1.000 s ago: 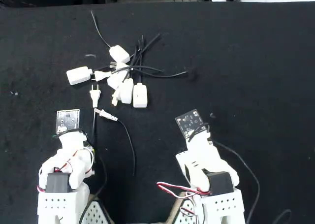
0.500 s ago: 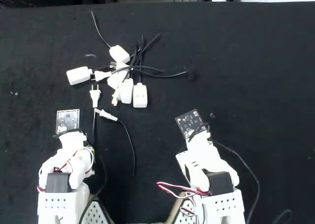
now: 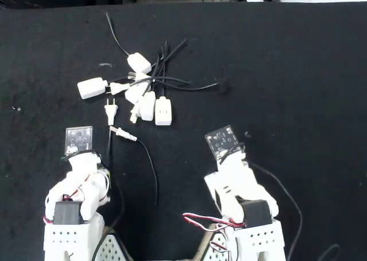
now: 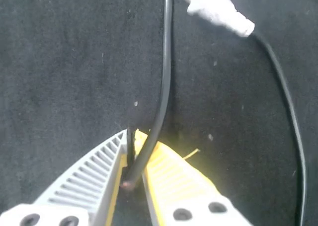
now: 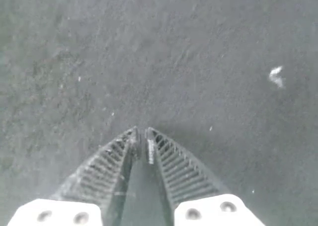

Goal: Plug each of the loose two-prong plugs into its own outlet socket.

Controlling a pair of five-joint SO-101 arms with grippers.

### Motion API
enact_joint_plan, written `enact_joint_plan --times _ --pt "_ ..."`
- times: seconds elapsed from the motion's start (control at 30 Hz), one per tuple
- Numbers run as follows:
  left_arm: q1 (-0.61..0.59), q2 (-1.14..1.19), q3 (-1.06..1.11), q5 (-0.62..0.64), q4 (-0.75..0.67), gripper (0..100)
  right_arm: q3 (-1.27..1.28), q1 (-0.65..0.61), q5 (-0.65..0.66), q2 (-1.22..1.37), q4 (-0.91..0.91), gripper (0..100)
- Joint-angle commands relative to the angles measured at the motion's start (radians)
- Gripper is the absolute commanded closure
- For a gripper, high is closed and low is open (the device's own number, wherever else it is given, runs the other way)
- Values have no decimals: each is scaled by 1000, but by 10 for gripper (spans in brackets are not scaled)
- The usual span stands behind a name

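While both arms sit folded at the near edge of the table (image 3: 298, 71), the heap of white plugs and sockets lies out on the surface, closer to the left edge than the right.

- Heap: end block (image 3: 139, 62) on the side toward the far edge. Paired sockets (image 3: 148, 106) lie side by side on the heap's near side. Black leads fan out toward the far edge and the right.
- Lone socket (image 3: 92, 88) just left of the heap, a joined plug (image 3: 117, 89) touching its end. Cannot tell if it is seated.
- Loose plug (image 3: 110, 110) just nearer than that, apart from any socket.
- Second plug (image 3: 123, 133), just nearer again, lies tilted. Its curved cord (image 3: 150, 169) trails toward the near edge.
- Left arm (image 3: 77, 186): left gripper (image 4: 133, 136) low over the surface, fingers pressed in on a black cord (image 4: 164, 77) that runs between them and on past the second plug.
- Right arm (image 3: 238, 183): right gripper (image 5: 140, 132) over bare black surface, fingers pressed together, nothing between them.
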Motion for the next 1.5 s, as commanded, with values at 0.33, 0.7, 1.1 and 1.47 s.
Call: enact_joint_plan --times 0.33,0.7,1.1,1.47 --pt "-232 -8 22 -9 -413 960 1 -8 3 -93 -153 983" --pt "-318 -8 -50 -456 -353 960 -214 -5 2 -93 -305 983" --pt "-315 -8 -335 -293 -307 960 -644 -2 72 -91 -295 950" --pt "-240 -6 -321 -2 -646 873 -800 -6 -12 -79 -339 950"
